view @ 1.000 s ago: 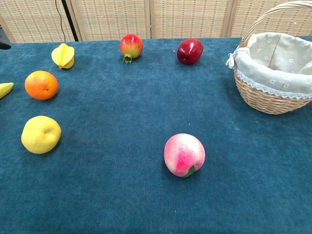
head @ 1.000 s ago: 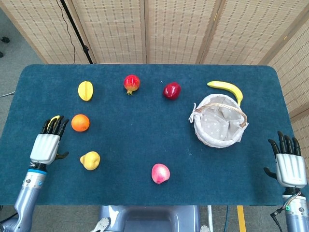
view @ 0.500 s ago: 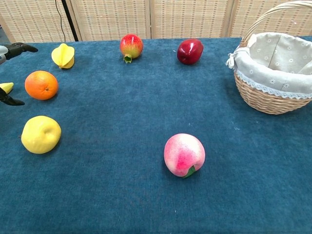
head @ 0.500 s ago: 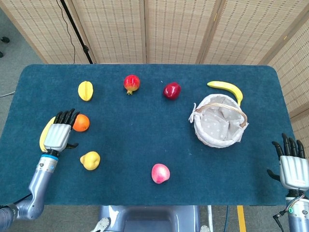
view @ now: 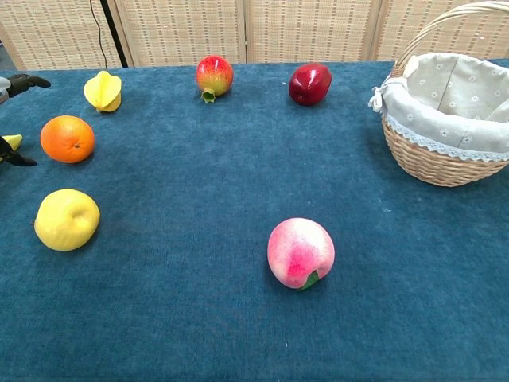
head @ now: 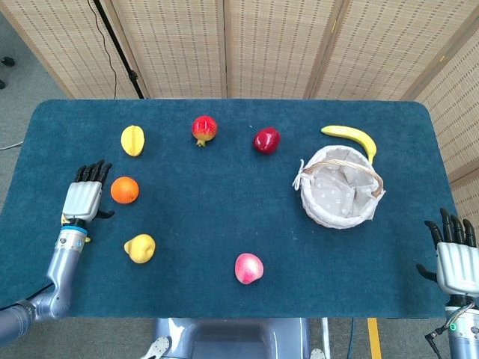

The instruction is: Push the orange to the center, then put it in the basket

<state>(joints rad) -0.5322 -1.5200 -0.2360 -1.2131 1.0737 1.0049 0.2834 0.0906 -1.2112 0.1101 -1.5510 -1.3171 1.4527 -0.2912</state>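
Orange: sits on the blue bench, far left of the basket, between a yellow starfruit behind it and a yellow pear in front; not yet pushed.
Basket: wicker with pale cloth lining, nothing visible inside; a banana lies just behind it.
Left hand: flat, palm down, fingers apart and holding nothing, just left of the orange; whether it touches the fruit I cannot tell. The chest view shows only dark fingertips at the left edge.
Right hand: spread and holding nothing, hovering over the bench's near right corner, well right of the basket.
Step in hand: pushing the orange toward the middle, judged not begun.
Doing it well: set the fingers squarely against the orange's left side, low on the fruit, and sweep slowly toward the basket so it rolls straight; an off-centre push could send it toward the pear or starfruit.
Path: open cloth lies between orange and basket; a peach sits nearer the front edge.
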